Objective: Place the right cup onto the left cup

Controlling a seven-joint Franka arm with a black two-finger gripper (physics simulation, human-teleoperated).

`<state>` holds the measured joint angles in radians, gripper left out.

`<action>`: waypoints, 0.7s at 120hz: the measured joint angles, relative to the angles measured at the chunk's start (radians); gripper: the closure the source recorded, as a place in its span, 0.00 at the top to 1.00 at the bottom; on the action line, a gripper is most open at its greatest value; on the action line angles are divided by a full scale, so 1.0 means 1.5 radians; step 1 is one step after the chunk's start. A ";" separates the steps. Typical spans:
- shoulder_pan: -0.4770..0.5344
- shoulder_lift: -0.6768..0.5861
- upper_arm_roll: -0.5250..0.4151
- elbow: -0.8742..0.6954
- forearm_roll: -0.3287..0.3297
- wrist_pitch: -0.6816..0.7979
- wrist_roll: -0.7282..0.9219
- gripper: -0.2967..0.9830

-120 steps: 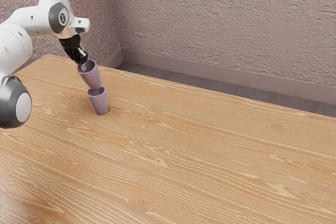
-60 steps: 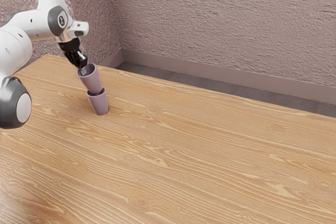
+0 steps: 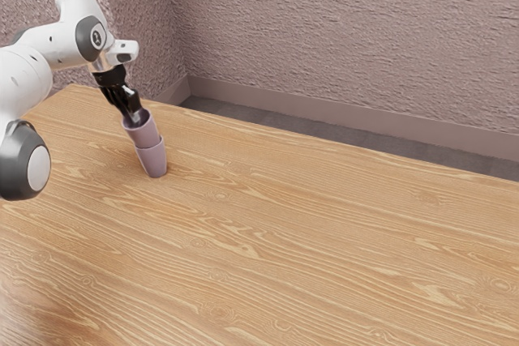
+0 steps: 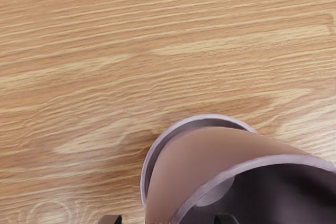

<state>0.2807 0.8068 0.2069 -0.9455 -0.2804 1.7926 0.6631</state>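
The lower cup stands upright on the table in the exterior view. The other purple cup has its lower part inside it and leans a little. My gripper is at the upper cup's rim, fingers spread apart. In the wrist view, the fingertips of my gripper stand wide apart with the near wall of the upper cup between them, neither touching it. Around that tilted cup shows the rim of the lower cup. The contact between the cups inside is hidden.
The wooden table stretches toward the exterior view's right. Behind its far edge are a dark floor strip and a textured wall. The cups stand near the table's far left corner in that view.
The upper cup has moved down, deeper into the lower one. My hand has come down with it, and its fingers have opened off the cup's wall. The lower cup has stayed put.
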 joint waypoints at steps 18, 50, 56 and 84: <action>-0.003 -0.012 0.001 -0.001 -0.009 -0.008 -0.004 0.58; -0.055 -0.198 0.005 -0.164 -0.003 -0.033 -0.017 0.72; -0.074 -0.234 0.005 -0.200 0.002 -0.035 -0.019 0.73; -0.174 -0.445 -0.003 -0.397 0.130 -0.040 -0.041 0.75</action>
<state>0.0189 0.1393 0.2025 -1.5403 -0.0856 1.7333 0.6012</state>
